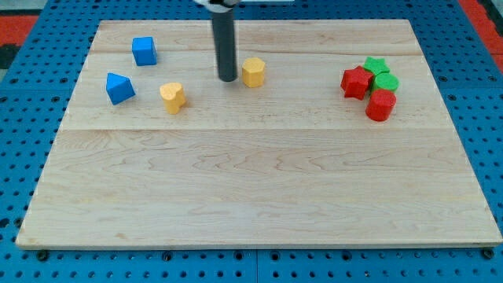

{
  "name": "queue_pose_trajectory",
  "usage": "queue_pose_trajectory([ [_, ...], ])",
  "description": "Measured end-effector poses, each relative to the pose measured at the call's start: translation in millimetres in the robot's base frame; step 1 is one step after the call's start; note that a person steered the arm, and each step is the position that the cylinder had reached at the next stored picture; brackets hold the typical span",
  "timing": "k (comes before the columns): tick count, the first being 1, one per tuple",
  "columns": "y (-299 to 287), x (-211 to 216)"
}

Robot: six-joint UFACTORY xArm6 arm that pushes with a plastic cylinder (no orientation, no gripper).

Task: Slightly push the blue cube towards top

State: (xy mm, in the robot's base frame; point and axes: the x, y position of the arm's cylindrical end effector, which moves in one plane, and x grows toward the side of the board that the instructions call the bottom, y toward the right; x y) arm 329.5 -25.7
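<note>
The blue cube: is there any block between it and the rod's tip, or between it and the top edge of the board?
Nothing visible blocks either path. My tip stands to the view's right of the blue cube, beside the yellow hexagonal block, with bare board between tip and cube. Only bare wooden board lies above the cube.

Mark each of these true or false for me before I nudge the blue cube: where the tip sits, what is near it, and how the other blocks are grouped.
1. My tip touches the blue cube. False: it stands well to the cube's right, with bare board between them.
2. The yellow hexagonal block lies just right of my tip. True.
3. A second blue block, wedge-like, lies below and left of the cube. True.
4. The red and green blocks are scattered across the board. False: the red star, green star, green block and red block cluster at the view's right.
5. The yellow heart-like block lies between the wedge-like block and my tip. True.
</note>
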Motion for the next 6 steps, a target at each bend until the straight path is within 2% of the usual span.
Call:
queue_pose_trajectory([
  [1,-8,-29],
  [3,-122,-20],
  [4,-157,-34],
  [5,-145,-58],
  [6,-67,-65],
])
